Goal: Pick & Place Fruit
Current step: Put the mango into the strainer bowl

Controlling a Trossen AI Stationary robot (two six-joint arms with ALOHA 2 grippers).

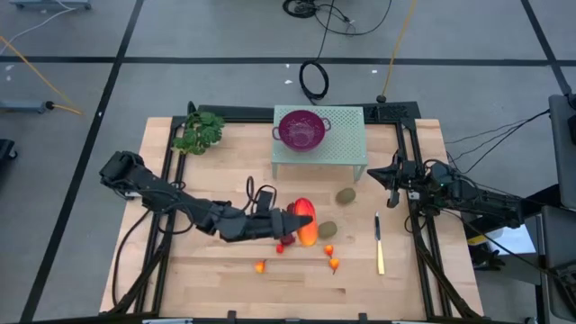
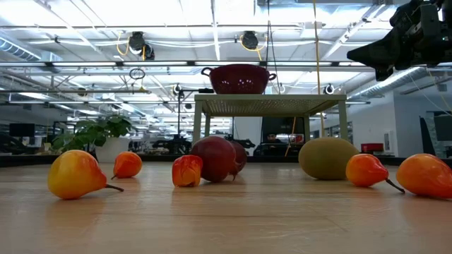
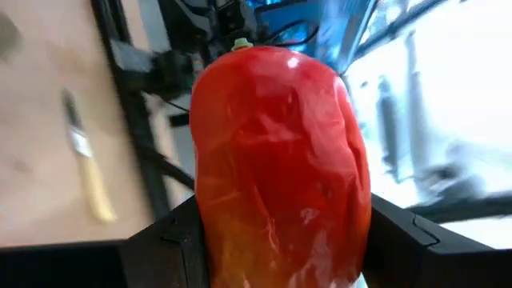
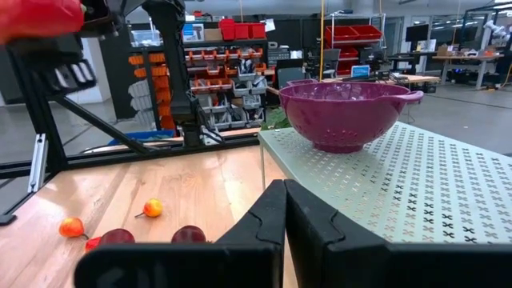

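One left pincer (image 1: 290, 219) pinches the long orange-red fruit (image 1: 304, 222); its glossy skin could slip free mid-carry.

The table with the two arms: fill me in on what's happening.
The left gripper grips a long orange-red fruit and holds it above the wooden table. Small orange-red bits, dark red balls and brownish-green ovals lie on the wood. The purple colander sits on the pale green perforated stand. The right gripper waits shut beside that stand.
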